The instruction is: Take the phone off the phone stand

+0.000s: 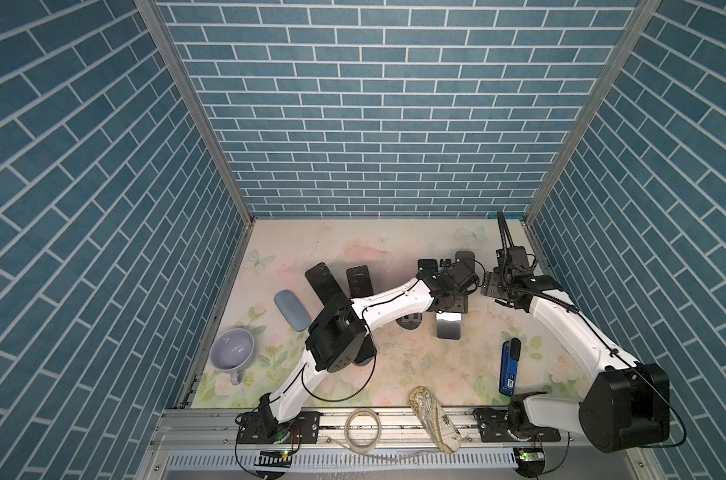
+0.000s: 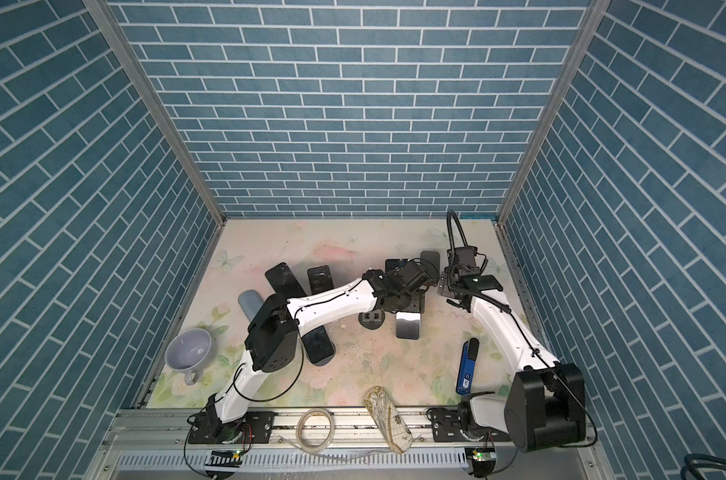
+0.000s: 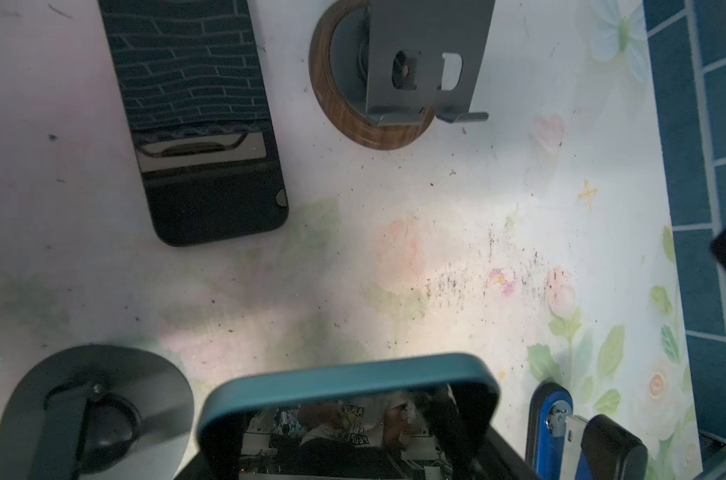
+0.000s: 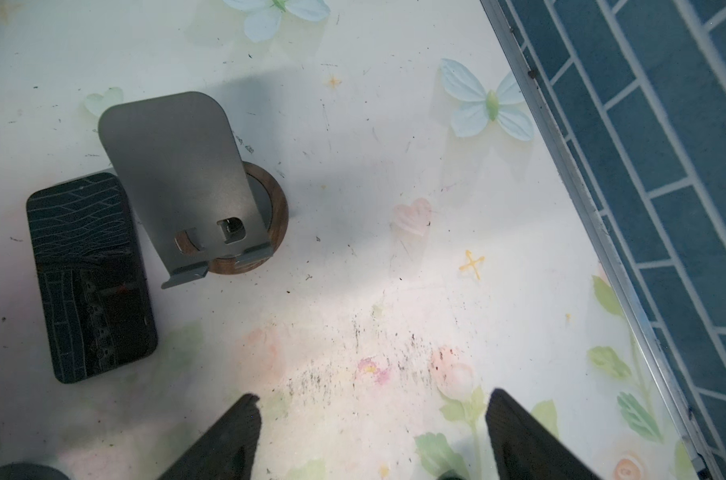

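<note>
The left tool [image 1: 450, 307] reaches across the middle of the tabletop [image 1: 394, 365] and is clamped on the phone [image 1: 448, 326], whose shiny screen faces up in both top views. In the left wrist view the phone [image 3: 349, 411] fills the near edge of the picture. It has a teal rim, and one dark finger [image 3: 461, 419] lies against the side of its screen. The phone is off the phone stand [image 1: 411, 322], a dark stand on a round base that sits just beside it with bare tabletop between them. Whether the phone's lower end touches the tabletop cannot be told. The right tool [image 4: 369, 436] hangs over the tabletop near the right wall with its two fingers [image 4: 228, 436] spread wide apart and nothing between them. Farther back stands a grey metal stand [image 4: 186, 187] on a wood-ringed base, with nothing on it, and a black phone [image 4: 91, 278] lies flat on the tabletop just beside it. A blue stapler [image 1: 509, 365] lies near the right arm. A lilac mug [image 1: 232, 349] and a grey-blue case [image 1: 292, 309] sit toward the left wall. A patterned pouch [image 1: 434, 417] and a ring of tape [image 1: 363, 428] rest on the front rail.
</note>
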Robot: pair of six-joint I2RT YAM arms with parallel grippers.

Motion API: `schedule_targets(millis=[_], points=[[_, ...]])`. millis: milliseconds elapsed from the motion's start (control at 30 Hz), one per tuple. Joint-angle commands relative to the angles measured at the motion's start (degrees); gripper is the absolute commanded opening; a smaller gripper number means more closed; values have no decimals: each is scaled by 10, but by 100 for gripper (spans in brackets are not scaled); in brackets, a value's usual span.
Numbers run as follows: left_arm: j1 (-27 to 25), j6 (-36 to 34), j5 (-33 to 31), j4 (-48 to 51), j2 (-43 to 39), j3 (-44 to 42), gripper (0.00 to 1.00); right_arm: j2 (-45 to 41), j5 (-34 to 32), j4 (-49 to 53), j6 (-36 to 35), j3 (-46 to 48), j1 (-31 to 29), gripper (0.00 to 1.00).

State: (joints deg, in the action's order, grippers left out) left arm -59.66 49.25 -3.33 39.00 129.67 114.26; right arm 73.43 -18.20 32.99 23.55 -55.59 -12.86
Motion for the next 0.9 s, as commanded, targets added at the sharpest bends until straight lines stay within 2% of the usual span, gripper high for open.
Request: schedule_targets(millis=[0,567,867], points=[[-4,14,16,32,15,30,58,-13,-15,12,-3,12,-1,86],[13,53,22,73,49,29,58,-38,-35,-6,-5,26,-1,87],[35,102,78,24,52,-30,58,-81,-42,-44,-6,56,0,87]])
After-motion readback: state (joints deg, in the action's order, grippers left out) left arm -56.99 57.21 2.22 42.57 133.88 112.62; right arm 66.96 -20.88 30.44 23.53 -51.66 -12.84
